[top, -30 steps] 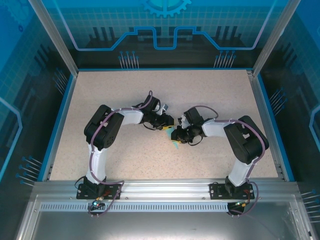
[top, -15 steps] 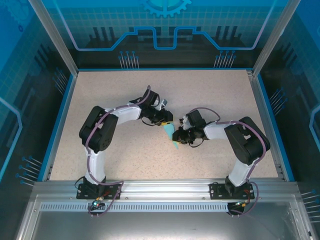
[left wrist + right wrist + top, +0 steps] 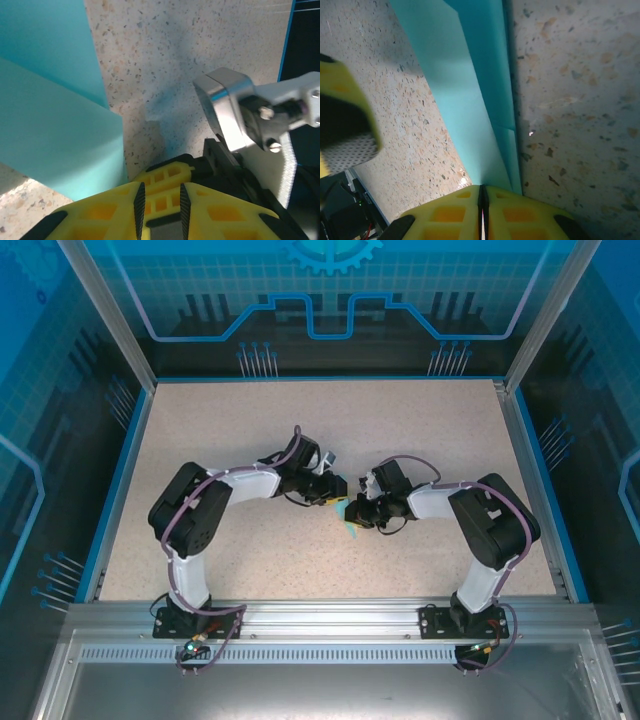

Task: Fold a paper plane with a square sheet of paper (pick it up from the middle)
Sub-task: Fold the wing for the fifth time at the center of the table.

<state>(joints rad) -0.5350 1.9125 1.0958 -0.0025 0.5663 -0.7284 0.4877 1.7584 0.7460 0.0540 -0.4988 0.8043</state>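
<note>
Beige-speckled and broad underneath: working over the table near its middle, reaching inward with the left arm and the right arm, tips close together. Lying between those tips, the cyan paper, already folded into a narrow strip of overlapping layers with a crease along it. Pinching the near end of that strip with the right claw, clenched tight on the layers. Stretching straight away from that claw along the long axis, low over the table; touching the surface or not, impossible to tell. Hovering just beside one long edge with the left claw, parted only a crack and gripping nothing, sitting nearer the free length than its partner. Judging by this, the coming move is turning on that sideways offset: approaching across the strip's length rather than along it, with the pinned end acting as the anchor.
</note>
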